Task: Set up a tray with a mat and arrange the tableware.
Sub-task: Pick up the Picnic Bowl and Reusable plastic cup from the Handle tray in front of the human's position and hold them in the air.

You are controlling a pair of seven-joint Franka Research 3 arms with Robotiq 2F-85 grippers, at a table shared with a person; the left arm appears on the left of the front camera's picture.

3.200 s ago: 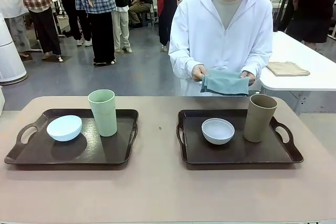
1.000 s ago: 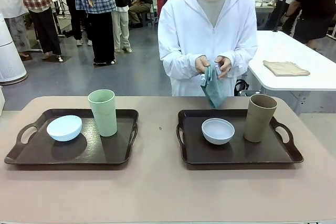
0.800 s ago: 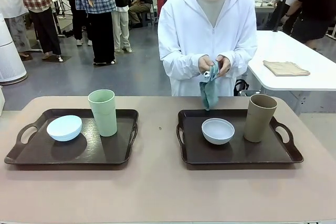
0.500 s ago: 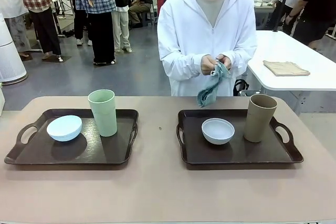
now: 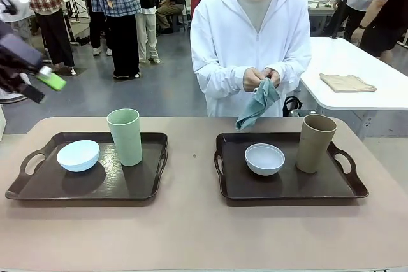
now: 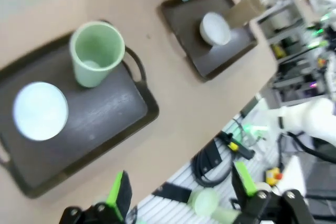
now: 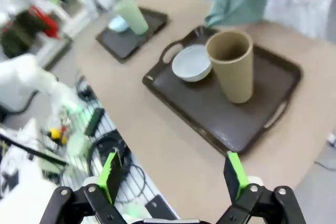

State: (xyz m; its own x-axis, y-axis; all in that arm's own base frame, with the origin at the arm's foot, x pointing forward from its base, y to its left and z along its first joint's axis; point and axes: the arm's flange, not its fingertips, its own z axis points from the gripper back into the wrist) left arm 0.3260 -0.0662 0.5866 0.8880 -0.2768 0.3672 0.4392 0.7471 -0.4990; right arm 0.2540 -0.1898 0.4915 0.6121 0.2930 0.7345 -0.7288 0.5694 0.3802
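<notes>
Left gripper (image 6: pixel 181 182), right gripper (image 7: pixel 173 166) both wide, high over 2 trays (image 5: pixel 131 184); person's teal cloth (image 5: pixel 258 103) beyond.

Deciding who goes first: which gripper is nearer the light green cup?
Left. The left gripper hangs open, high near the left tray holding the light green cup; the right gripper, open, is by the brown cup at the table's other side.
</notes>
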